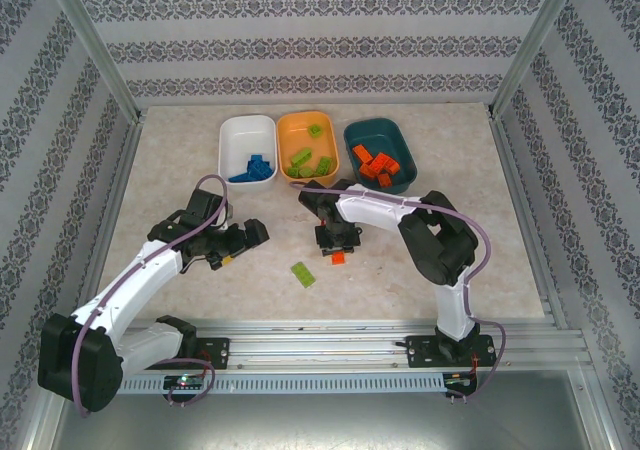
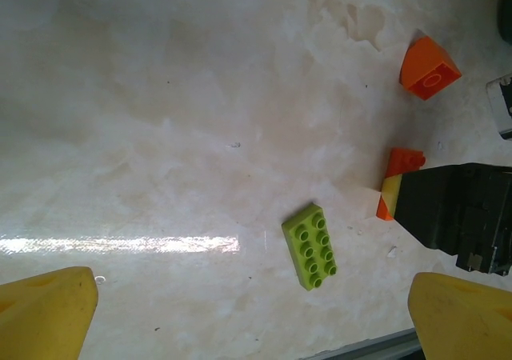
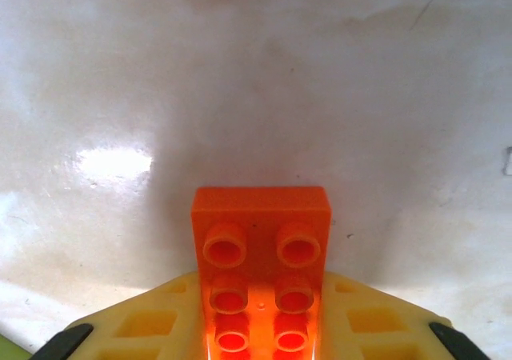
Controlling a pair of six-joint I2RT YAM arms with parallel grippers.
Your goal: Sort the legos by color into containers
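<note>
An orange lego [image 3: 262,216] lies studs-up between the yellow fingers of my right gripper [image 3: 262,304], which is shut on its sides low over the table. From above, this lego [image 1: 338,258] pokes out below the right gripper [image 1: 337,249]. A lime green lego [image 2: 310,246] lies loose on the table [image 1: 180,170], just ahead of my left gripper [image 2: 252,328], whose jaws stand wide open with nothing between them. From above, the green lego [image 1: 302,274] sits right of the left gripper [image 1: 240,245]. A second orange lego [image 2: 430,68] lies loose beyond the right gripper [image 2: 390,194].
Three containers stand in a row at the back. The white one [image 1: 232,130] holds blue legos [image 1: 253,168], the orange one [image 1: 285,125] holds green legos [image 1: 310,160], and the teal one [image 1: 352,132] holds orange legos [image 1: 378,162]. A metal rail [image 1: 330,335] runs along the near edge.
</note>
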